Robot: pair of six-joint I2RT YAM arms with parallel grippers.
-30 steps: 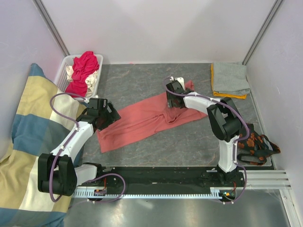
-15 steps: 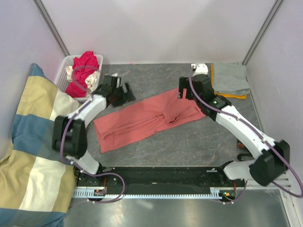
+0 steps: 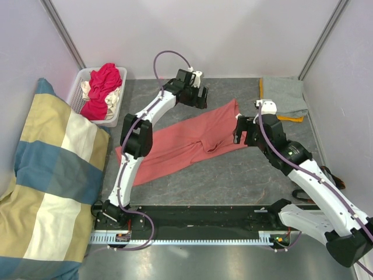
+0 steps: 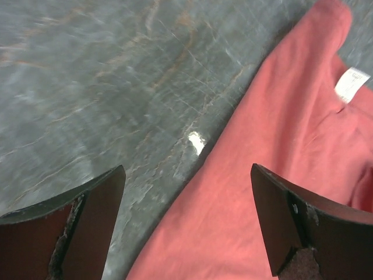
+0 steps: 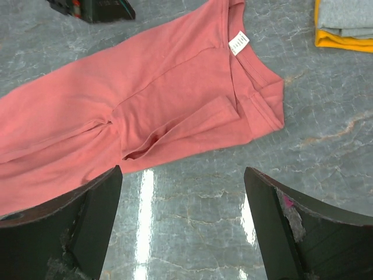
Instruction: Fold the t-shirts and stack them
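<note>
Folding looked to be the step in hand, with the lengthwise fold made and the crosswise folds not yet done. Nearest the arms' bases, the right tool (image 5: 183,175) hung over the right half of the grey marbled worktop (image 3: 233,169). Its fingers were spread wide with nothing between them, just beside the collar end of the salmon-pink cotton t-shirt (image 3: 186,143). That shirt lay across the worktop's centre as a long narrow band running from near left toward far right, its small white neck label (image 5: 238,42) showing at the far-right end. Farther back, the left tool (image 4: 187,169) hovered over the band's far long edge, equally spread and empty. At the far right corner a folded grey t-shirt (image 3: 284,96) sat on a folded orange one (image 3: 289,118). At the far left corner a white plastic lattice basket (image 3: 74,98) held a magenta-red t-shirt (image 3: 105,81) and a cream one (image 3: 86,88). The next move probably called for each tool to pinch a corner of one end and carry it over the other, before the bundle joined the stack.
</note>
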